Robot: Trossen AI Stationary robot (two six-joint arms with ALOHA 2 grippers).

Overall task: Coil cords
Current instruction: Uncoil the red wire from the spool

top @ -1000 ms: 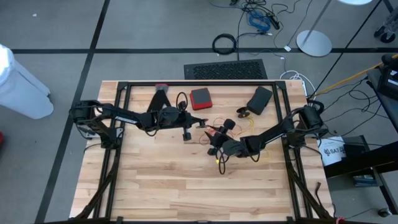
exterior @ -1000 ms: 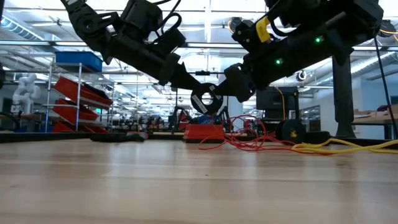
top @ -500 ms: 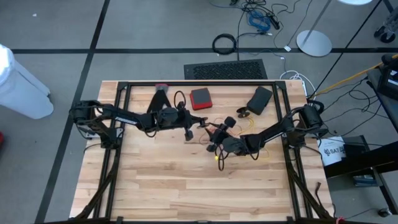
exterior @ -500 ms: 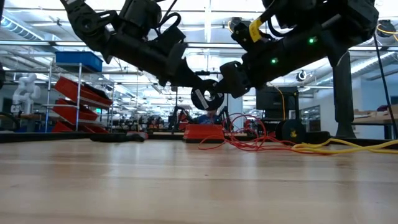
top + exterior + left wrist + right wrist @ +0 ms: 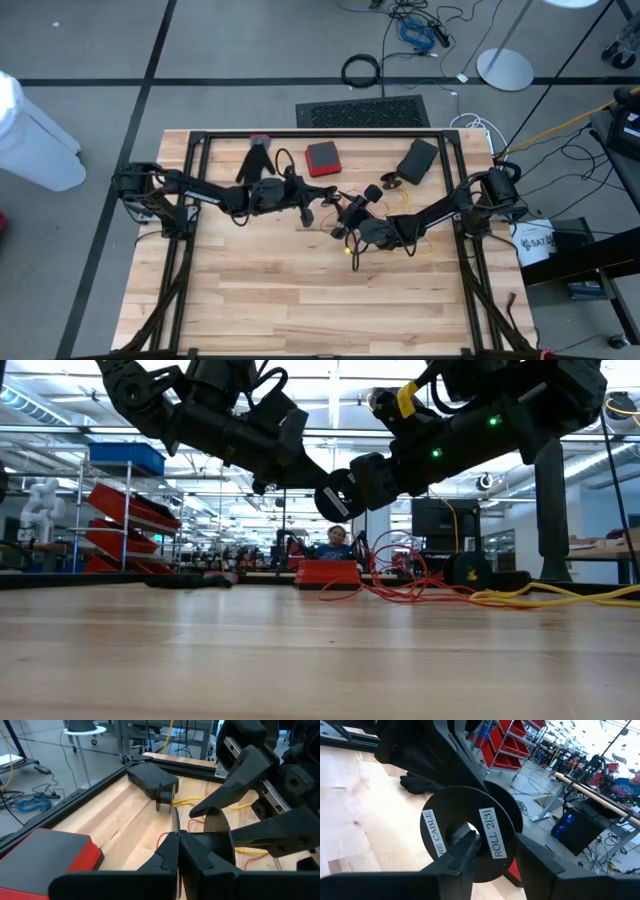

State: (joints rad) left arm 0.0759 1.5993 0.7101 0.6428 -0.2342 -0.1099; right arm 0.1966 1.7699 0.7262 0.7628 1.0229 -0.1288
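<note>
Step in hand: handover of spool (image 5: 465, 837) mid-air above table (image 5: 250, 300) centre.
Left gripper (image 5: 177, 852) pinched tight on spool rim.
Right gripper (image 5: 490, 857) fingers straddle spool rim, part open; firm hold cannot tell.
Red cord (image 5: 400, 585) and yellow cord (image 5: 560, 597) lie tangled on table, uncoiled.
Next, likely: right must clamp before left lets go.

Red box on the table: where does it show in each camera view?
High view: red box near the table's far edge, centre.
Low view: centre, behind the cords.
Left wrist view: bottom-left corner.
Right wrist view: cannot tell; perhaps a red sliver under the spool.
Shared landmark: black labelled spool.
</note>
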